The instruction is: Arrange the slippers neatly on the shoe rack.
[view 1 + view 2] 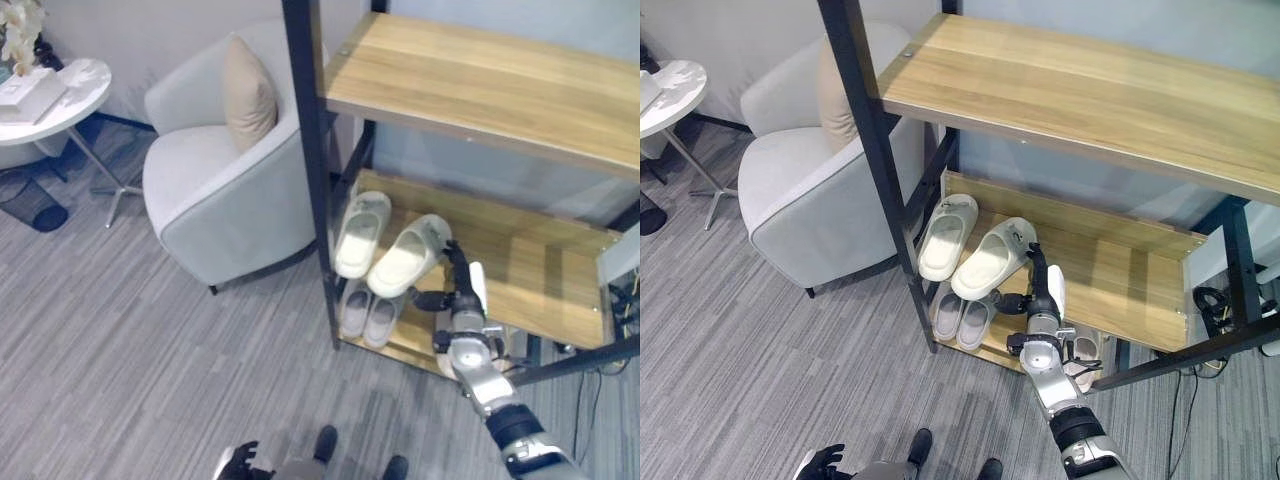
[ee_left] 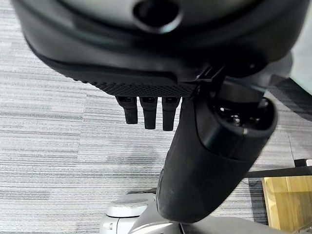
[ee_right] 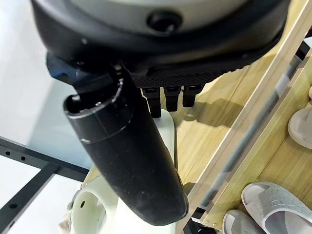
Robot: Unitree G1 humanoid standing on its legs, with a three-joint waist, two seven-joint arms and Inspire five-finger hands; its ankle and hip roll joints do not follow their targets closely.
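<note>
Left eye view: we see two cream slippers (image 1: 385, 245) on the middle shelf (image 1: 530, 275) of the shoe rack (image 1: 305, 150), the right one skewed with its heel over the front edge. Right hand (image 1: 462, 300) reaches in beside it, fingers straight, touching the slipper, not gripping. Grey slippers (image 1: 368, 315) sit on the bottom shelf. Left hand (image 1: 240, 462) hangs low above the floor, fingers relaxed, empty. Armchair (image 1: 225, 180) stands left of the rack
</note>
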